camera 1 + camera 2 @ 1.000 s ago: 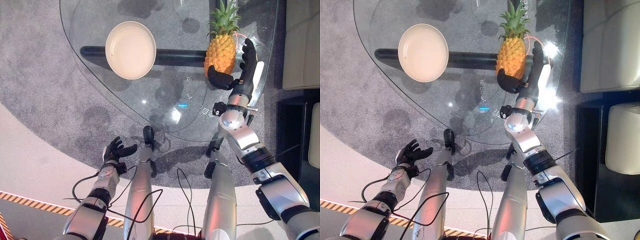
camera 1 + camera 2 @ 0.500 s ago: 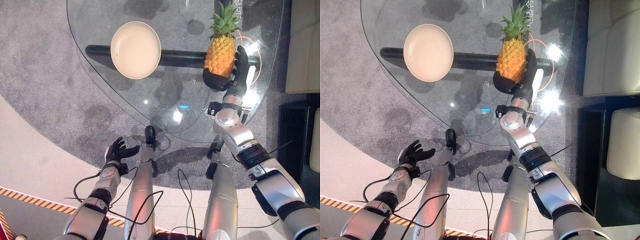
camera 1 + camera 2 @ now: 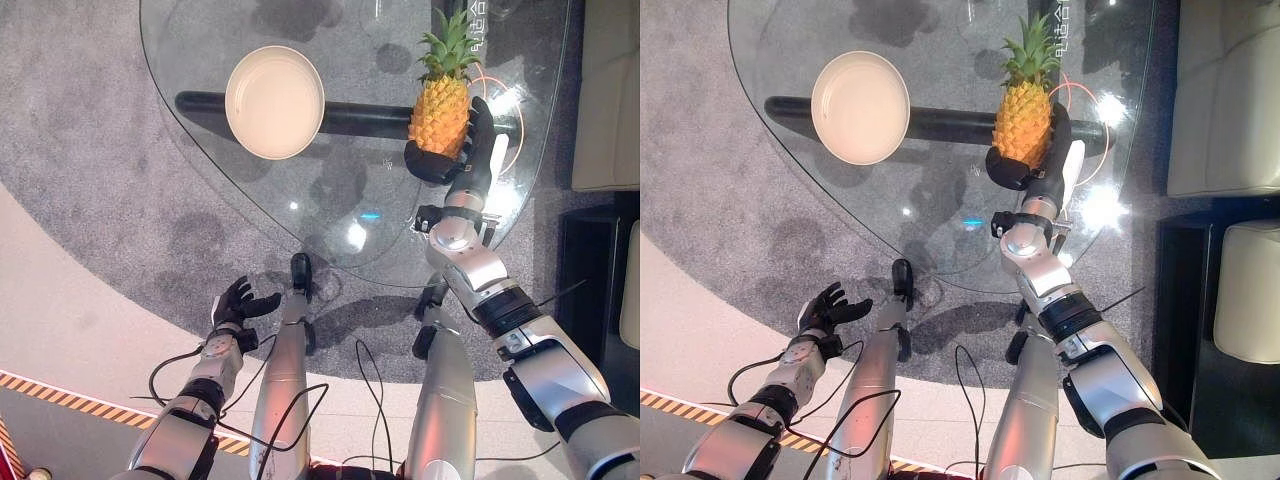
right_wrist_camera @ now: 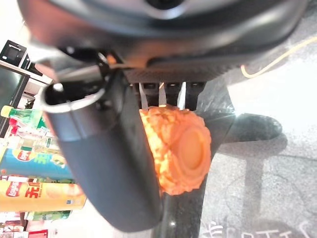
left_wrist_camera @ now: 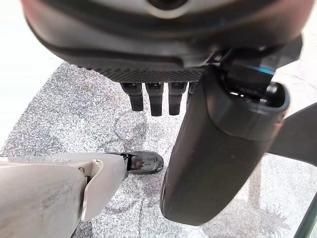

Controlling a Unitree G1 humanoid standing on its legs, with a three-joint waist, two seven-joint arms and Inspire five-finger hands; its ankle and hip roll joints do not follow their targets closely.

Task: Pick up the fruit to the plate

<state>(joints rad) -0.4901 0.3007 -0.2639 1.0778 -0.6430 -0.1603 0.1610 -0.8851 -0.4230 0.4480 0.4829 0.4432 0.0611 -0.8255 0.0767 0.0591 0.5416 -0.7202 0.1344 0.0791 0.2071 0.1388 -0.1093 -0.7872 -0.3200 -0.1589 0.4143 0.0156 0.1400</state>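
While the left hand [image 3: 238,303] hangs loose-fingered, right hand [image 3: 455,160] fingers are open around the pineapple [image 3: 439,98].

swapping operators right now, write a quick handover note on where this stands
Right hand: open around the pineapple's lower body, not yet gripping, over the right side of the glass table.
Left hand: open, holding nothing, low beside the table's near edge.
Plate: white, with nothing on it, on the table to the left of the pineapple.
Done: hand placed around the fruit.
Left: grasp the pineapple, carry it leftward to the plate, set it down, release.
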